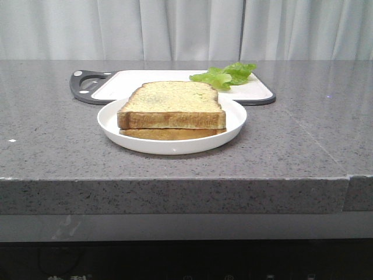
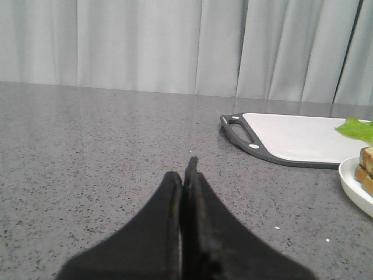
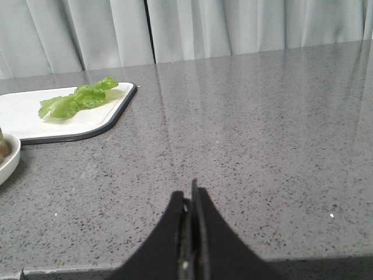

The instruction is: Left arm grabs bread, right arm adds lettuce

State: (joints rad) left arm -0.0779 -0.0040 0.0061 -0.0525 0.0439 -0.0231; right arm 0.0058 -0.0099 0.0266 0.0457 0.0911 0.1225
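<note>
The bread [image 1: 172, 105] lies on a white round plate [image 1: 233, 122] near the front middle of the grey speckled worktop [image 1: 52, 146], stacked on a thinner slice [image 1: 169, 133] beneath it. In the left wrist view only the plate's rim and the edge of the slices show at the far side of the picture, well apart from the left hand [image 2: 185, 175]. That hand is clenched, its two flat black fingers pressed together with nothing between them, hovering low over bare worktop.

The lettuce [image 1: 224, 74] rests on the right part of a white cutting board [image 1: 145, 79] with a dark grey rim and handle, just behind the plate. In the right wrist view the leaf is far off to the side of the right hand [image 3: 192, 201], well apart from it. The right hand is likewise clenched and grasps nothing, near the worktop's front edge.

The bread is thick and square, with a golden-brown crust and a pale, speckled top. The lettuce is light green and ruffled. Pale pleated curtains [image 1: 186, 29] hang behind the worktop.
</note>
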